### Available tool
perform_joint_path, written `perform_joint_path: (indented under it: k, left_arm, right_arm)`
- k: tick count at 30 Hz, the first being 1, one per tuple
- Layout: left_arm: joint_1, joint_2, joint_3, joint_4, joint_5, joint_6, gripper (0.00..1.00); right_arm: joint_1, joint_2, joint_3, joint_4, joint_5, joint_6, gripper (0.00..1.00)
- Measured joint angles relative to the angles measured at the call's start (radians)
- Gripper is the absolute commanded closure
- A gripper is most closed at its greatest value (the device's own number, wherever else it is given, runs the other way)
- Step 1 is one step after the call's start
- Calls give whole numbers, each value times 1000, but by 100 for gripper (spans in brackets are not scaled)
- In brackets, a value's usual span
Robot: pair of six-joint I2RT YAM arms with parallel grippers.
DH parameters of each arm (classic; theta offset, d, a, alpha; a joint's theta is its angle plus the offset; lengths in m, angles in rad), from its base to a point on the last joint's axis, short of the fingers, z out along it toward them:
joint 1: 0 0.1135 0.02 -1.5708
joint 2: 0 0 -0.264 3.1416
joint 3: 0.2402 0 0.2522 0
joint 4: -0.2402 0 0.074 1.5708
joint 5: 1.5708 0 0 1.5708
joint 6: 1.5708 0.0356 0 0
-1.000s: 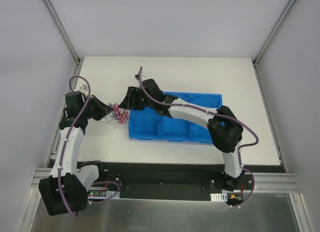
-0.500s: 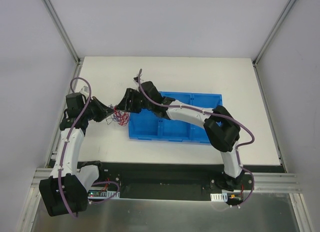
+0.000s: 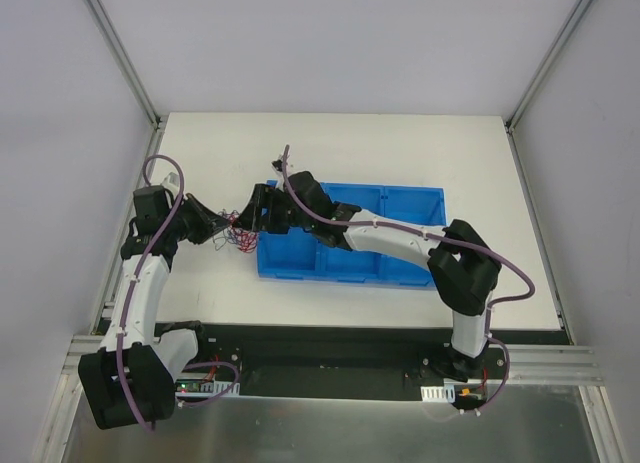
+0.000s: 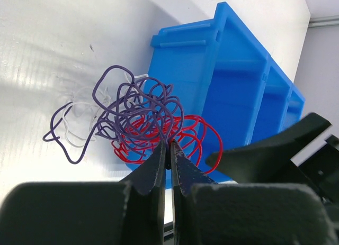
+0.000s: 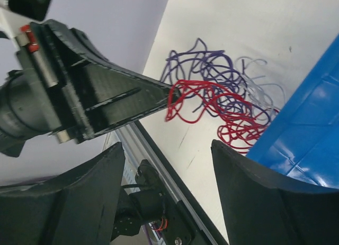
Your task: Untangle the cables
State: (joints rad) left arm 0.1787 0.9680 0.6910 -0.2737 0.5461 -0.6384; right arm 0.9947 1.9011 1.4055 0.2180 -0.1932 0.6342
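Since second ago: right tool (image 5: 165, 147) shifting closer over tangle, jaws spreading wider, gripping nothing. Left tool (image 4: 169, 146) staying pinched shut on cables (image 4: 143, 118), red loop at its tip. Cables hanging clumped above tabletop (image 4: 47, 38), just beside blue bin (image 4: 238, 91), at its 9 o'clock in top view. Judging: I am setting up second grasp. Next move calling for right tool closing on red loop, then pulling gently toward 3 o'clock.
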Motion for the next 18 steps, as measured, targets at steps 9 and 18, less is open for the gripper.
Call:
perform_joint_path:
  k: [9,18]
  left_arm:
    - [0,23,-15,16,12,0,100]
    - [0,23,-37,31,30,-4,100]
  right_arm:
    - [3,31,46,27,-11,3,47]
    - [-9,106,77,40,-27,31,64]
